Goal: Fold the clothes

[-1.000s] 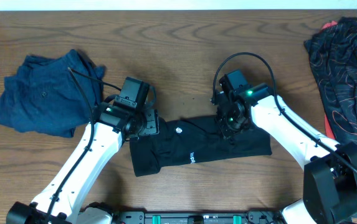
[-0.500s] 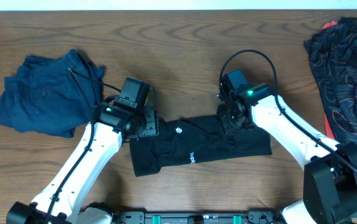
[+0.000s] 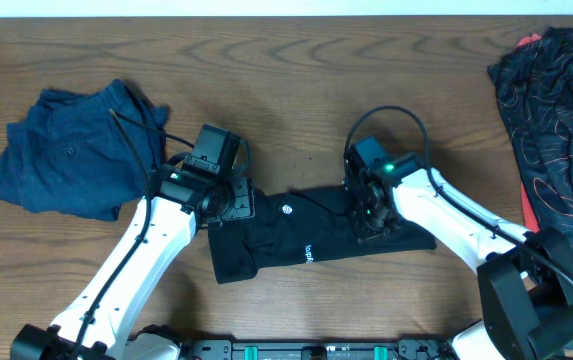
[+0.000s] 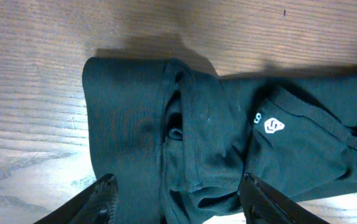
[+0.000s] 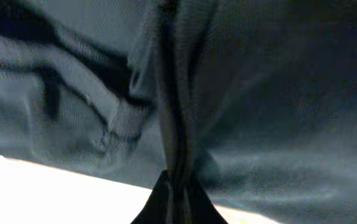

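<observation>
The black shirt (image 3: 306,240) lies folded into a long band on the table's middle, its white hexagon logo (image 3: 287,210) and white lettering showing. My left gripper (image 3: 228,203) is open over the shirt's left end; in the left wrist view its fingers (image 4: 178,200) straddle the rumpled fabric (image 4: 184,130) without closing on it. My right gripper (image 3: 371,212) is shut on a pinched ridge of the shirt near its right part; the right wrist view shows the fingers (image 5: 173,193) closed on the fold of cloth (image 5: 259,106).
A dark blue garment with a button (image 3: 71,150) lies at the left. A black garment with thin red lines (image 3: 556,110) lies at the right edge. Bare wood table (image 3: 286,80) stretches behind the shirt.
My right gripper has moved slightly down and toward me onto the shirt, pinching the fabric. The left arm has not moved.
</observation>
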